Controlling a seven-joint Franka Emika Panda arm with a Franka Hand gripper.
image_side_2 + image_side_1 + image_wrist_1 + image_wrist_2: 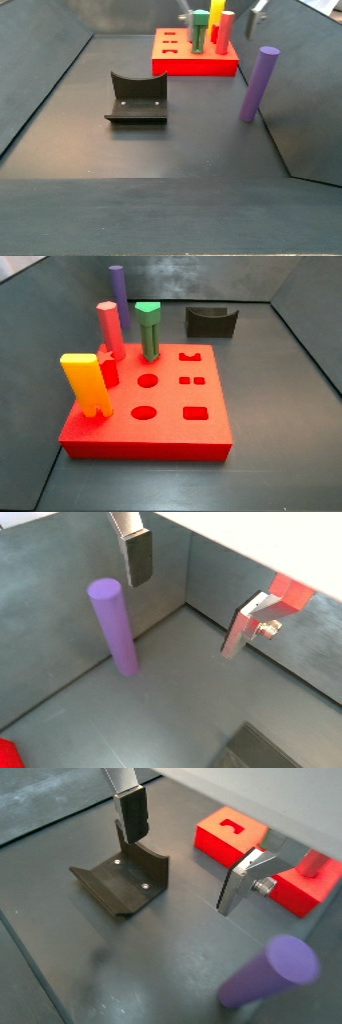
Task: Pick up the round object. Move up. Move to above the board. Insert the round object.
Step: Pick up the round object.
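Observation:
The round object point(258, 83) is a tall purple peg standing upright on the dark floor, right of the board point(177, 66) and close to the right wall. It rises behind the board point(167, 421) in a side view as the round object point(118, 286). In both wrist views my gripper point(191, 597) point(187, 850) hangs open above the floor with nothing between its fingers point(138, 557). The purple peg point(114, 627) point(274, 973) stands apart from the fingers, off to one side.
The fixture point(138, 98) point(123, 880) stands on the floor left of the peg. A yellow peg point(83, 381), a pinkish-red peg point(107, 331) and a green peg point(148, 328) stand in the board. Grey walls enclose the floor.

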